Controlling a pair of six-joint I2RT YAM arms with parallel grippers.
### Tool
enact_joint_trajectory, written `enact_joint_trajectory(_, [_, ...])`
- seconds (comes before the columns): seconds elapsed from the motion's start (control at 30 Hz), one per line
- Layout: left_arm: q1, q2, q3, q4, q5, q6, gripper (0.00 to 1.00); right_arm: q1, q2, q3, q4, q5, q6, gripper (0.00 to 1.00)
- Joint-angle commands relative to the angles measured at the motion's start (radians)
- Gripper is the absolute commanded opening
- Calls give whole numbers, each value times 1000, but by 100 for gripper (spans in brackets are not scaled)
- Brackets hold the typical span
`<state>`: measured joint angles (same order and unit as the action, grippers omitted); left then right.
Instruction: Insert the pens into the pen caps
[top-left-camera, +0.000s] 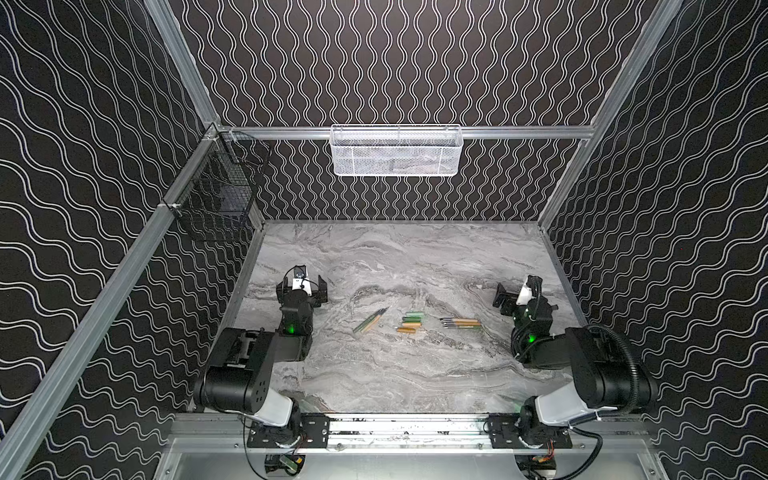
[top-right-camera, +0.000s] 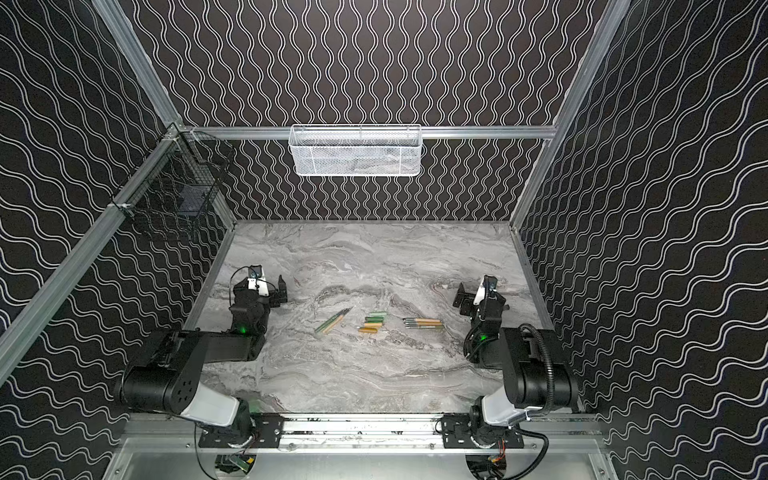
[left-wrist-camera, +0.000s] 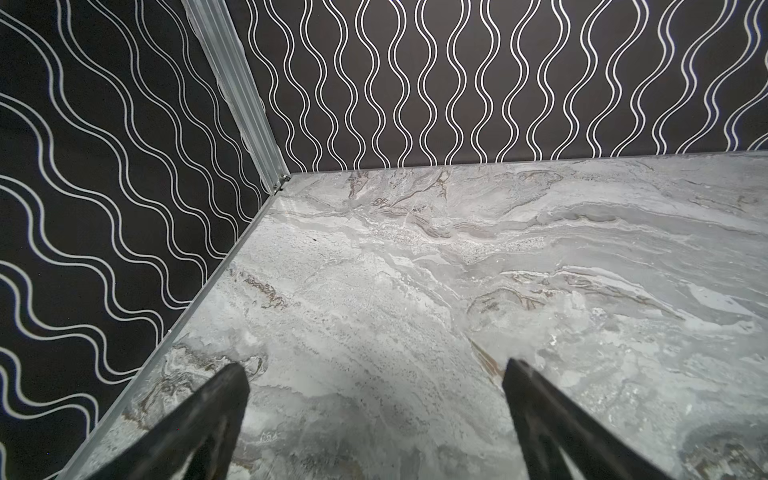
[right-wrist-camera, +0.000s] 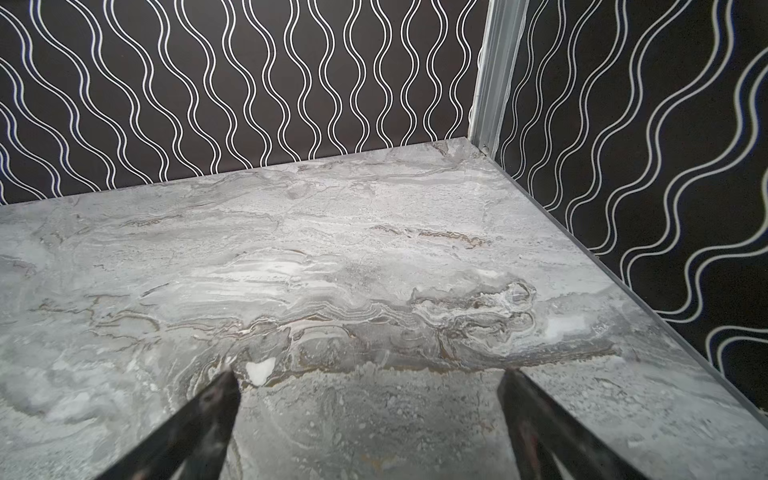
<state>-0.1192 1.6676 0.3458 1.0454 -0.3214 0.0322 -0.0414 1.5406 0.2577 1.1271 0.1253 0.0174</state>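
Observation:
Two bundles of pens lie on the marble table (top-left-camera: 415, 257) in both top views. One bundle (top-left-camera: 371, 320) (top-right-camera: 333, 321) lies slanted left of centre, and the other bundle (top-left-camera: 461, 323) (top-right-camera: 424, 323) lies level right of centre. Between them sit several green and orange pen caps (top-left-camera: 411, 322) (top-right-camera: 372, 322). My left gripper (top-left-camera: 303, 286) (left-wrist-camera: 376, 365) hovers open near the left wall, well left of the pens. Near the right wall, my right gripper (top-left-camera: 515, 293) (right-wrist-camera: 369, 372) is open too. Both wrist views show only bare marble between the fingers.
A white mesh basket (top-left-camera: 395, 151) hangs on the back rail. A black wire basket (top-left-camera: 216, 195) hangs on the left rail, above the table's back left corner. Patterned walls close in the table on three sides.

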Motion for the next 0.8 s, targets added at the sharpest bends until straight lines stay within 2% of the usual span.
enact_joint_trajectory(0.0, [1,3,5,39,-5,14,99,0,1,5,53,-1,-1,100])
enact_joint_trajectory(0.77, [-1,-2,-2,58,-6,22,99,0,0,6,52,-6,-7,99])
